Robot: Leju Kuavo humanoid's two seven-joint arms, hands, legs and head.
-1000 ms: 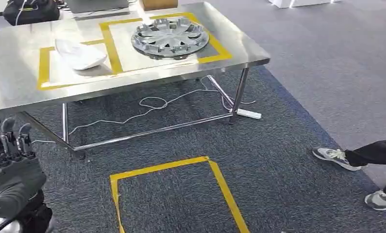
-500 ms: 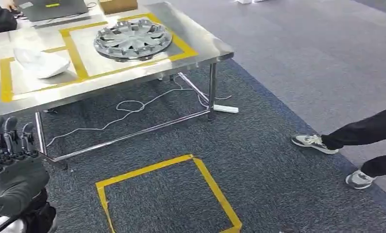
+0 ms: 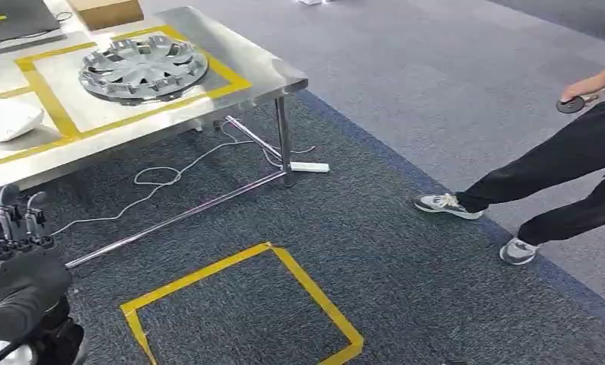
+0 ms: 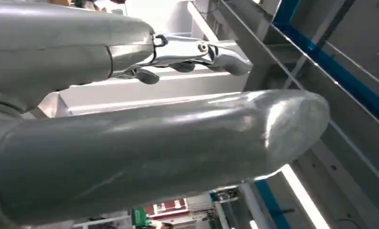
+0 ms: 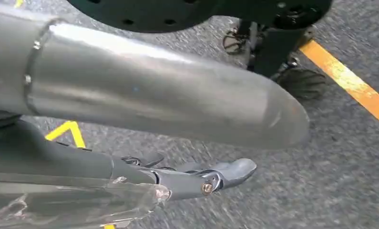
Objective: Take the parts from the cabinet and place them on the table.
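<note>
Camera swung right since a second ago, table [image 3: 269,72] with hubcap [image 3: 143,67] and white part [image 3: 6,118] sliding to 11 o'clock: robot likely turning cabinetward; left hand [image 3: 14,258] and right hand [image 5: 144,167] empty, fingers apart.

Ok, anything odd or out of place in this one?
Mildly: a white cable and power strip trail loose on the carpet under the table, and a person stands close by. The hubcap sits neatly inside its yellow square.
</note>
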